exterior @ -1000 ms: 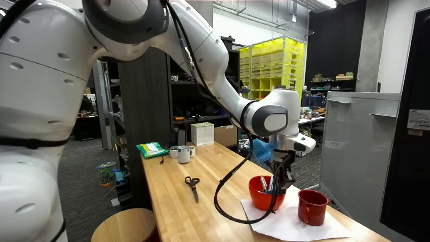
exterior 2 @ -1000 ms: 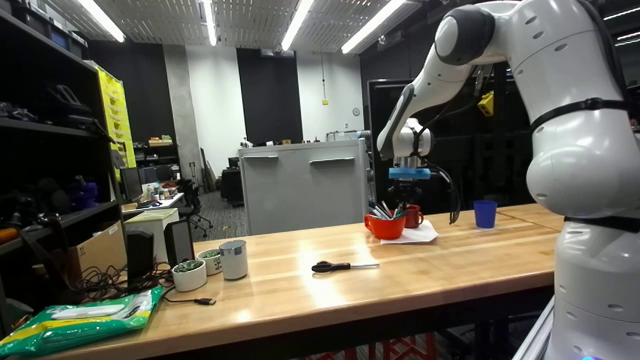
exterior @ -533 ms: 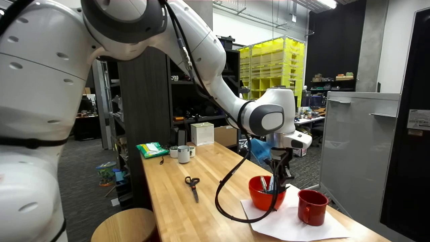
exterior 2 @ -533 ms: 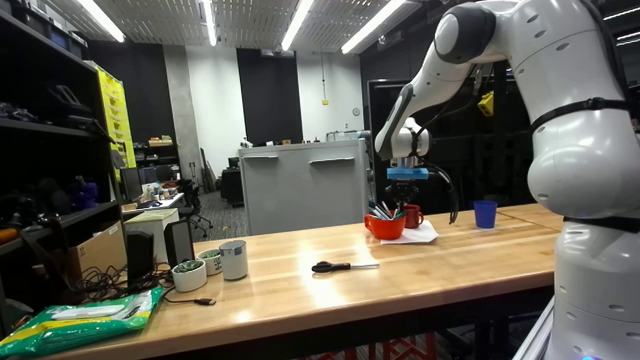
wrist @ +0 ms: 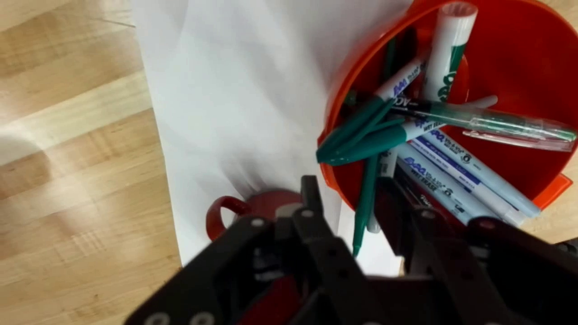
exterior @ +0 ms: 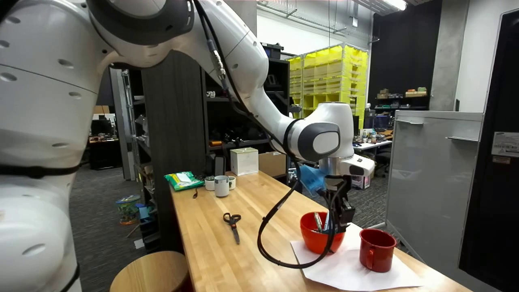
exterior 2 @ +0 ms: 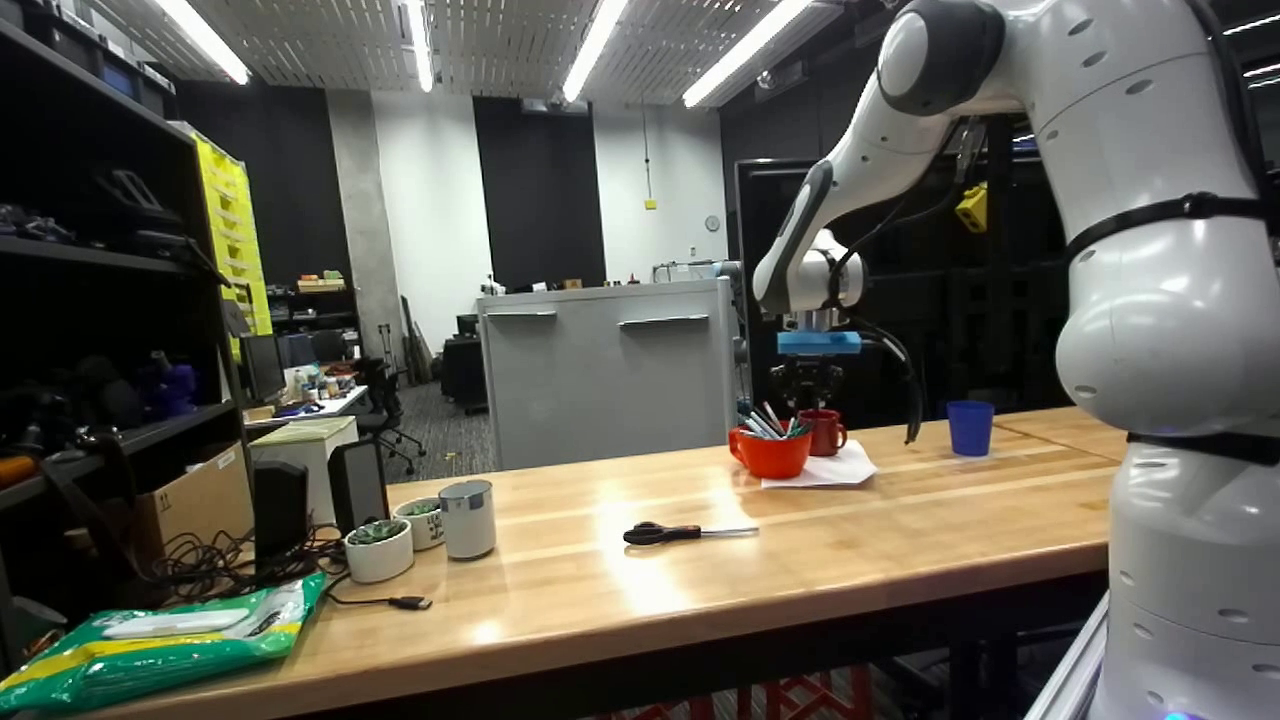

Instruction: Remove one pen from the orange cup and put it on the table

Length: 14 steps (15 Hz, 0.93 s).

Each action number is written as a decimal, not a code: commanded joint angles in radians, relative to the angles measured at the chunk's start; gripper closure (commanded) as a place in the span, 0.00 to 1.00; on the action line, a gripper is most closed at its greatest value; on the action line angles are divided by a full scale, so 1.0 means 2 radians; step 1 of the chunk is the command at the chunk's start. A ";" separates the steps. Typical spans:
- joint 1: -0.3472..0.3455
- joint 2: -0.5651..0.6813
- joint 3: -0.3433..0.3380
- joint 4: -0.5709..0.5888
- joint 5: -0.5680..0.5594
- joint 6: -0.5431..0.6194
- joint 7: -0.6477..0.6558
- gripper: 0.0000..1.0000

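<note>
The arm (exterior: 253, 69) has barely moved in an exterior view, its claw (wrist: 348, 192) gaping near the lower-right orange cup (exterior: 313, 242).

Scissors (exterior 2: 685, 533) & blue cup (exterior 2: 970, 429), well apart.
Red mug (exterior: 378, 251) on white paper (exterior: 344, 273); grey cup (exterior 2: 467, 522) w/ 2 potted plants (exterior 2: 379, 556) alongside; green pkt. (exterior 2: 185, 642) nr. cable (exterior 2: 406, 603); yellow shelves (exterior: 334, 81) in bkgd.

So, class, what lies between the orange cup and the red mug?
Only the white paper shows between the orange cup and the red mug in an exterior view.
</note>
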 commanded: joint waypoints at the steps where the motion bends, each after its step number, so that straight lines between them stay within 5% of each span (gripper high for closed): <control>1: 0.003 -0.027 0.000 -0.025 0.001 -0.006 -0.002 0.31; 4: 0.003 -0.034 0.000 -0.034 0.000 -0.011 -0.002 0.17; 7: 0.003 -0.037 0.001 -0.040 0.001 -0.015 -0.002 0.17; 11: 0.003 -0.037 0.003 -0.044 0.002 -0.018 -0.003 0.33; 13: 0.003 -0.036 0.003 -0.044 0.003 -0.020 -0.004 0.56; 14: 0.003 -0.035 0.004 -0.045 0.003 -0.019 -0.004 0.57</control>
